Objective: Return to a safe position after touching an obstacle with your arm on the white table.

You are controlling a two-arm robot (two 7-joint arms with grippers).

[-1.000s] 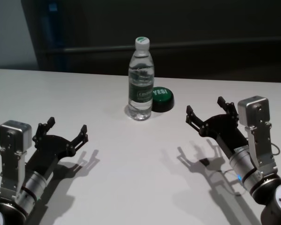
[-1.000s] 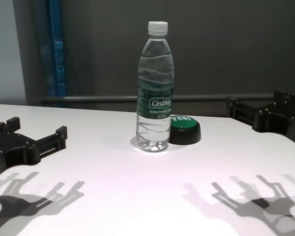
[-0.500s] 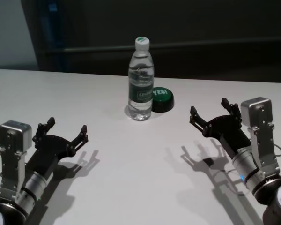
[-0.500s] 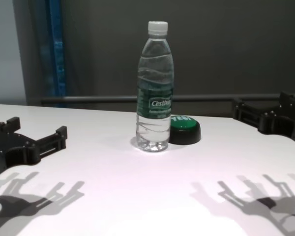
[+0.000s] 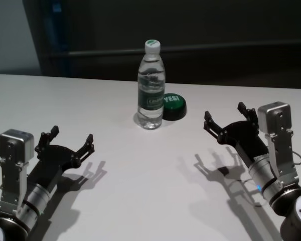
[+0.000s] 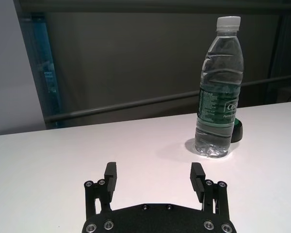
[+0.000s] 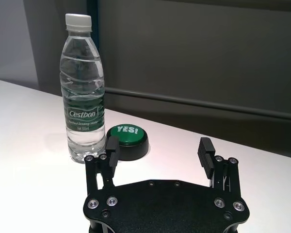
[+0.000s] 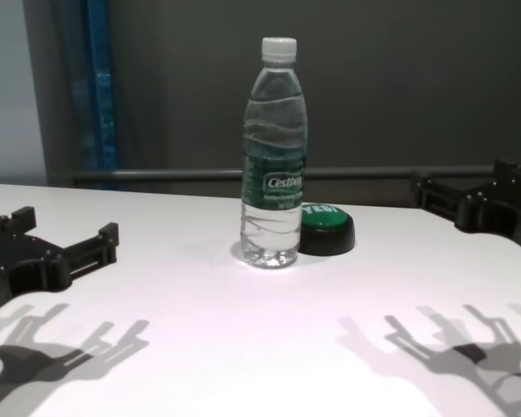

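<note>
Both claws spread and empty, well clear of the bottle (image 5: 151,85).
Probably top-heavy, slick, tippable; grip its labelled waist.

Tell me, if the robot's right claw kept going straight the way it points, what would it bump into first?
Probably the green YES! button: the open right gripper points just past the water bottle, with the button ahead between its fingers. Depth is hard to judge; it might pass beside it.
</note>
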